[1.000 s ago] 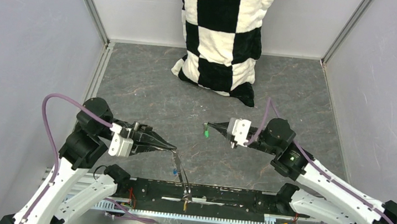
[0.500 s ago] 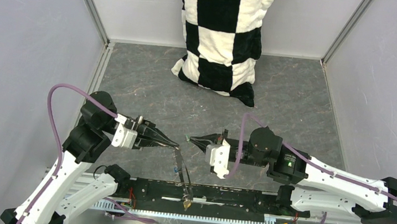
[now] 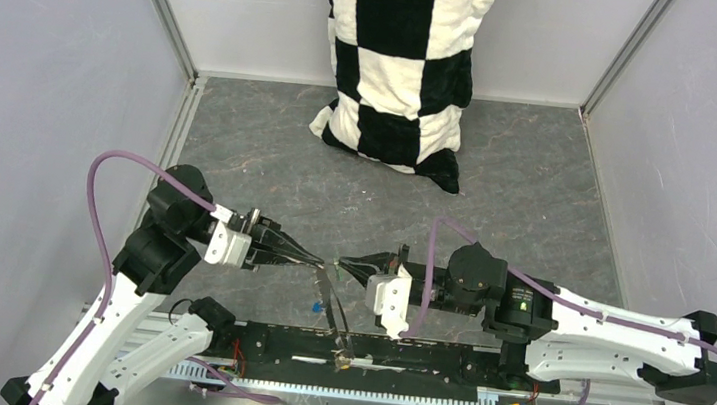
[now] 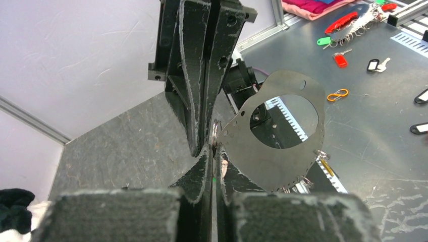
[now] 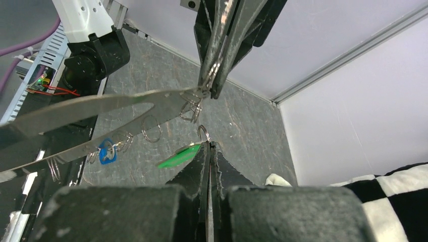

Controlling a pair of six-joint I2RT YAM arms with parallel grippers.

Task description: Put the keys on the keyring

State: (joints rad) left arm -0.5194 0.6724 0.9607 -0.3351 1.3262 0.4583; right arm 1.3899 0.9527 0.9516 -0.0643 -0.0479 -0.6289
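While viewed from above, tools: two, tip to tip over the near middle of the surface (image 3: 538,181), both raised off it.
Left tool (image 4: 213,151): clenched on the upper edge of the keyring, pinching the strap and a thin ring together.
Right tool (image 5: 208,145): clenched on the green key, just beside the left tool's tips and pointing at them.
Keyring (image 4: 275,151): one, a dark flat strap loop with a large opening through the middle, hanging from the left tool and slanting down toward the near edge of the surface.
Silver rings (image 5: 151,128): several, thin, strung along the strap's edge; exact count hard to tell.
Keys: three at the tools, each a different colour; more lie on the table beyond.
Green key (image 5: 177,156): one, pinched between the right tool's fingers, head jutting out to one side, a small silver ring standing above the fingertips; just below the keyring's gripped edge, touching or apart unclear.
Blue key (image 5: 106,151): one, dangling among the rings under the strap.
Yellow key (image 4: 326,167): one, hanging from a ring at the strap's low end, close to the near edge.
Checkered cloth (image 3: 400,56): one, black and white, at the far edge of the surface against the back wall, well apart from both tools.
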